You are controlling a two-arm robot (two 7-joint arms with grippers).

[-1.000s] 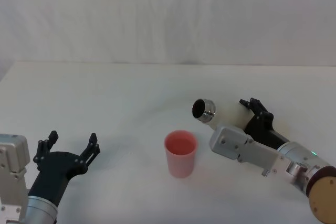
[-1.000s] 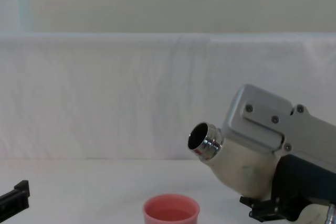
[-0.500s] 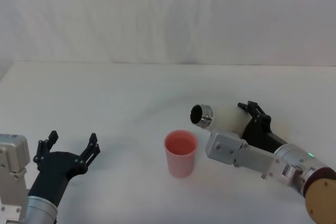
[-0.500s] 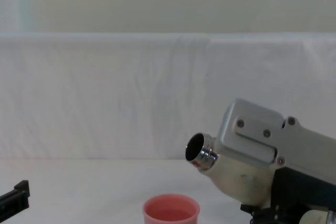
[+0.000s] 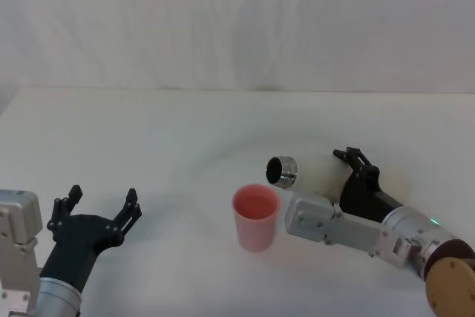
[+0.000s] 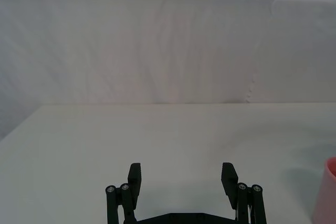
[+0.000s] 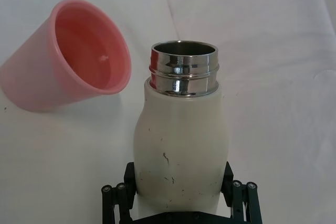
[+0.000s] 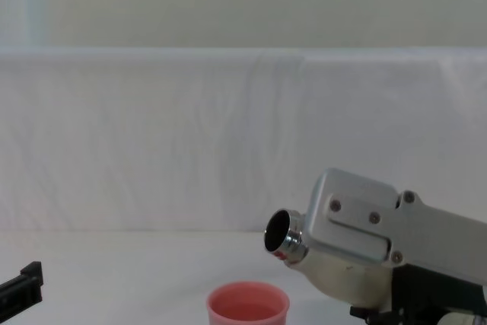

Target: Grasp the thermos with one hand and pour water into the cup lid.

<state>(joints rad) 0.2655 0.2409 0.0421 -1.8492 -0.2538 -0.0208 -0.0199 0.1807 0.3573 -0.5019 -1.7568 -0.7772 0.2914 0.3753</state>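
Note:
The cream-white thermos [image 5: 315, 172] lies tilted almost level in my right gripper [image 5: 355, 176], which is spread wide around its body. Its steel neck [image 5: 283, 171] points left, just above and to the right of the pink cup lid [image 5: 256, 217]. The chest view shows the neck [image 8: 283, 236] a little above the cup lid [image 8: 248, 304]. In the right wrist view the thermos [image 7: 180, 148] sits between the black fingers [image 7: 116, 199], its open mouth beside the cup lid [image 7: 73, 76]. My left gripper [image 5: 100, 209] rests open at the table's near left, its fingers [image 6: 135, 177] apart over bare table.
The white table [image 5: 185, 131] runs back to a white cloth wall [image 5: 237, 20]. The grey right arm housing [image 8: 380, 226] fills the lower right of the chest view.
The right gripper has lowered the thermos and tipped it further, bringing its neck down and left toward the cup lid. The left arm has not moved.

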